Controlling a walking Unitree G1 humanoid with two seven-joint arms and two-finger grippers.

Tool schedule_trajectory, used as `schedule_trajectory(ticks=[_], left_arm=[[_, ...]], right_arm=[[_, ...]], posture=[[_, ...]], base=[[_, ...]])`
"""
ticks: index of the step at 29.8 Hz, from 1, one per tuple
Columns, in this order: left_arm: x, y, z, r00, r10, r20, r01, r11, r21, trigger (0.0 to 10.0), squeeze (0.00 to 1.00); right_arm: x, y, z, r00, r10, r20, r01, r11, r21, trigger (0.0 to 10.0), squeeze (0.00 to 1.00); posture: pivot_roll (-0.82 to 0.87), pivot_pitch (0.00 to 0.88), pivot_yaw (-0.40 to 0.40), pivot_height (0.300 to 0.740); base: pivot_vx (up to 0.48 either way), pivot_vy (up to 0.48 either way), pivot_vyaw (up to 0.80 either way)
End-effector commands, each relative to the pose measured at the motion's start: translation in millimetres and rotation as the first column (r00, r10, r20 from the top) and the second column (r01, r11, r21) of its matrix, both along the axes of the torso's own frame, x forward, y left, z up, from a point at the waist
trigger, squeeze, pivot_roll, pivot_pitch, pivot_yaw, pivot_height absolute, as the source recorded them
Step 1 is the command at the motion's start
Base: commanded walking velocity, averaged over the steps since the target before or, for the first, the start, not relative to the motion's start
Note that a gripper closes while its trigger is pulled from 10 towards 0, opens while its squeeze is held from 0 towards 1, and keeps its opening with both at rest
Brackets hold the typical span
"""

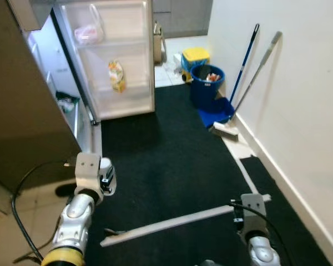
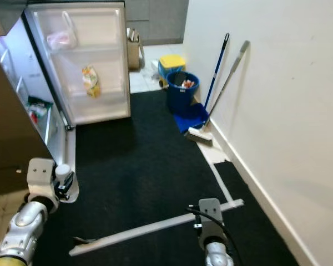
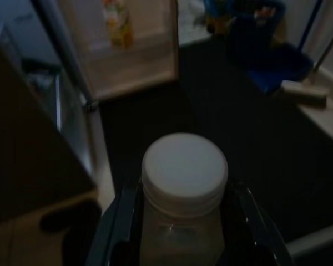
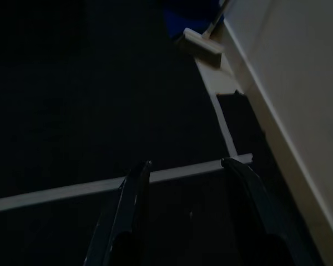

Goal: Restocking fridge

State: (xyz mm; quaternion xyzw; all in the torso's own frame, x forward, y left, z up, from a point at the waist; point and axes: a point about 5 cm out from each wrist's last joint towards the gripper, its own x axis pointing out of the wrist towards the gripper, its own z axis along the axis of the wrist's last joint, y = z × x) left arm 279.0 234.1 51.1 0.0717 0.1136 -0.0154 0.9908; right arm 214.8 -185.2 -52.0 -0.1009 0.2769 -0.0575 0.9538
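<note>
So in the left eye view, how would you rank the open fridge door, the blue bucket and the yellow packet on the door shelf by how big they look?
Largest to smallest, as they look:
1. Fridge door
2. Blue bucket
3. Yellow packet

All three stand at a similar distance from the camera, so the order is fairly safe.

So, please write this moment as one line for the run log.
left gripper: shut on white-lidded jar | right gripper: open, idle over black mat | fridge door: open
</note>
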Motion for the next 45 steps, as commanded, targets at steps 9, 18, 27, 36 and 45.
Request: schedule_trajectory(ticks=[9,18,27,36,45], left_arm=[[-0.3,-1.0,0.4,1.000,-0.008,0.005,0.008,1.000,0.004,10.0,0.00],[0.2,-1.7,0.3,1.000,-0.011,0.005,0.011,1.000,0.003,10.0,0.00],[0.3,-1.9,-0.1,1.000,-0.012,0.004,0.012,1.000,0.003,10.0,0.00],[0.8,-2.1,0.1,1.000,-0.013,0.004,0.013,1.000,0.002,10.0,0.00],[1.8,-3.3,0.8,1.000,-0.018,0.008,0.018,1.000,-0.001,10.0,0.00]], right_arm=[[-1.6,-2.3,-1.1,1.000,-0.021,-0.005,0.021,1.000,0.010,10.0,0.00],[-1.7,-2.9,-1.2,1.000,-0.021,-0.006,0.021,1.000,0.008,10.0,0.00],[-1.9,-2.4,-1.3,1.000,-0.021,-0.006,0.021,1.000,0.007,10.0,0.00],[-1.6,-2.2,-1.2,1.000,-0.022,-0.005,0.022,1.000,0.007,10.0,0.00],[-1.2,-2.8,-0.9,1.000,-0.025,-0.005,0.025,1.000,0.005,10.0,0.00]], posture=[[0.05,0.019,-0.009,0.740],[0.04,0.019,-0.008,0.740],[0.04,0.019,-0.008,0.740],[0.04,0.018,-0.006,0.740],[0.03,0.021,-0.006,0.740]], base=[[0.384,0.000,0.00],[0.381,0.000,0.00],[0.382,0.000,0.00],[0.382,0.000,0.00],[0.382,0.000,0.00]])
